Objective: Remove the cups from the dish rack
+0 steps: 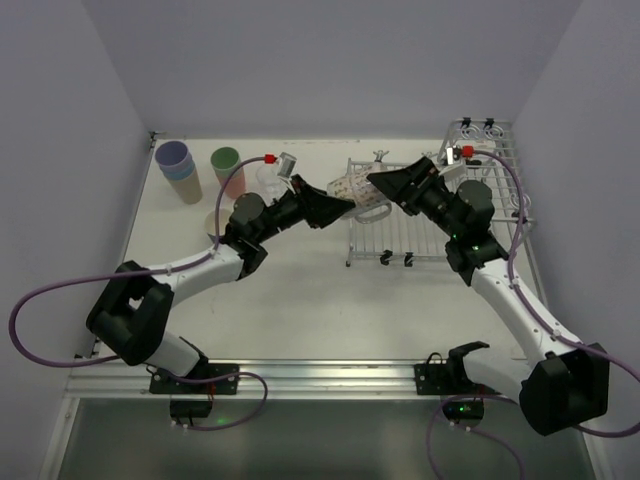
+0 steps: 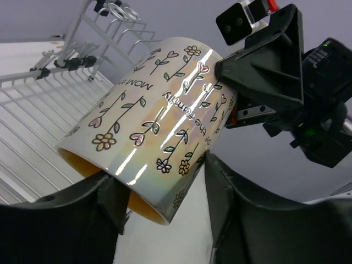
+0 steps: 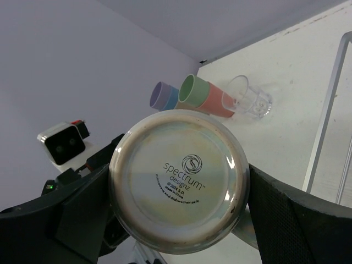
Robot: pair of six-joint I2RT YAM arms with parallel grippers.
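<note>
The white mug (image 1: 356, 190) with flower drawings and an orange inside hangs on its side in the air between my two arms, just left of the dish rack (image 1: 440, 235). My left gripper (image 1: 338, 206) is closing on its rim end. In the left wrist view the mug (image 2: 154, 110) has one finger (image 2: 107, 201) at the opening and the other against its outer wall. My right gripper (image 1: 384, 188) is shut on the base end. In the right wrist view the mug's base (image 3: 179, 187) sits between its fingers (image 3: 275, 214).
At the back left stand a lavender and blue tumbler stack (image 1: 178, 168), a green cup on a salmon one (image 1: 228, 165) and a clear glass (image 1: 268, 178). The rack's taller basket section (image 1: 482, 135) is at the back right. Walls close three sides.
</note>
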